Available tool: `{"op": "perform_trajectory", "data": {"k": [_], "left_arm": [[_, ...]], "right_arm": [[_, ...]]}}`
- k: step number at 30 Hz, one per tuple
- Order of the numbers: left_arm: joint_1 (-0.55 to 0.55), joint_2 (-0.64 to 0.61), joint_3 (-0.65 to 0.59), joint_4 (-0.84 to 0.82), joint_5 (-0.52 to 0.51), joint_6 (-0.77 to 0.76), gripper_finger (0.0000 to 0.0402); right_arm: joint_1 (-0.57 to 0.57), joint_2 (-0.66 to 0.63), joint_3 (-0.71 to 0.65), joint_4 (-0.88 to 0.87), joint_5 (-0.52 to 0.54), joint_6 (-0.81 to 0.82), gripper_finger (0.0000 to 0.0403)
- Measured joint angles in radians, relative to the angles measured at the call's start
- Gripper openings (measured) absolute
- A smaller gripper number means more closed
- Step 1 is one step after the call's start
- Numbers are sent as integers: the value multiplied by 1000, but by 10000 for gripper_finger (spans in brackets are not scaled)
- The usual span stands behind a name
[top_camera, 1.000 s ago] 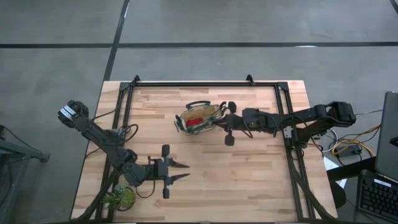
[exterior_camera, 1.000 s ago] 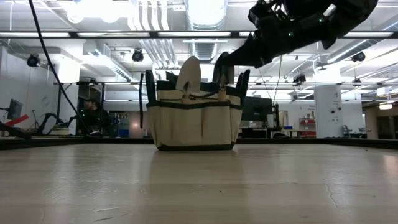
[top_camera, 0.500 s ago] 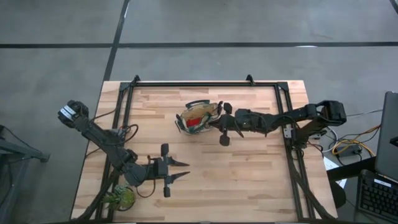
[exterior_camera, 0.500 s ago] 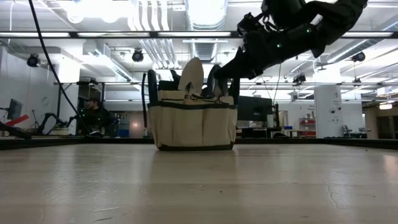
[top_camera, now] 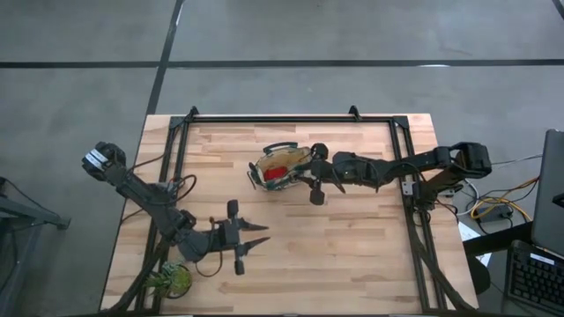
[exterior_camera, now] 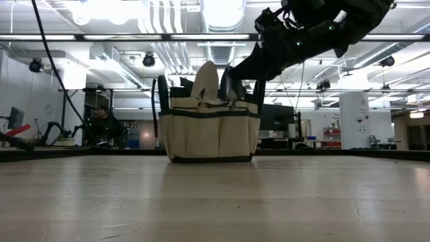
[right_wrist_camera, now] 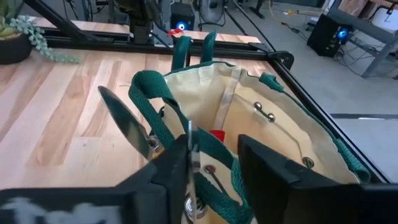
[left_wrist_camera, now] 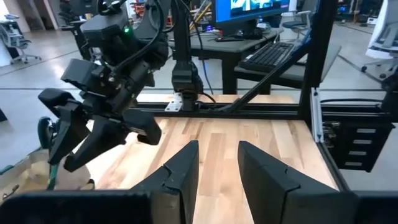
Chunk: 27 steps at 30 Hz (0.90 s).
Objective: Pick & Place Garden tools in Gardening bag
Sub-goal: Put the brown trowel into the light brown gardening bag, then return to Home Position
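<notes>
The gardening bag (top_camera: 280, 167), cream cloth with green loop handles (right_wrist_camera: 163, 112), stands upright on its base in the middle of the table. A silver trowel blade (exterior_camera: 203, 81) sticks up out of it, and a red item (right_wrist_camera: 216, 134) lies inside. My right gripper (right_wrist_camera: 214, 140) is open and slants down over the bag's right rim (exterior_camera: 227, 81); a green strap and a thin metal tool part (right_wrist_camera: 193, 148) stand between its fingers. My left gripper (top_camera: 263, 236) waits open near the table's front left. My right gripper comes slanting down from the table's right into the bag's mouth. A thin metal tool part (right_wrist_camera: 194, 155) stands right beside one finger (right_wrist_camera: 177, 165); I cannot tell whether the finger touches it or the green strap.
A green plant in a pot (top_camera: 172, 280) sits at the front left corner, close to my left arm. A black frame rail (top_camera: 273, 119) runs along the far edge and down both sides. Bare wood lies in front of the bag (exterior_camera: 215, 195).
My right gripper has opened partway, staying by the bag's right rim.
</notes>
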Motion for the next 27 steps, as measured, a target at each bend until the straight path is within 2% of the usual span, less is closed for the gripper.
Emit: {"op": "perform_trajectory", "data": {"k": [5, 10, 13, 17, 19, 27], "left_arm": [[23, 0, -1, -6, 1, 5, 104], [78, 0, -19, -28, 31, 9, 50], [123, 0, -45, -12, 106, 12, 11], [195, -9, -100, 44, 266, 10, 7], [226, -32, -132, 60, 295, -3, 5], [242, -252, -305, 77, 299, -8, 6]], "right_arm": [[15, -49, 0, -2, -5, 12, 171], [44, -153, 0, -54, -6, -1, 172], [64, -223, -6, -118, -17, -2, 145], [102, -294, -47, -170, -79, 3, 70], [127, -335, -86, -167, -84, 3, 26], [176, -512, -283, 6, -74, 32, 8]]}}
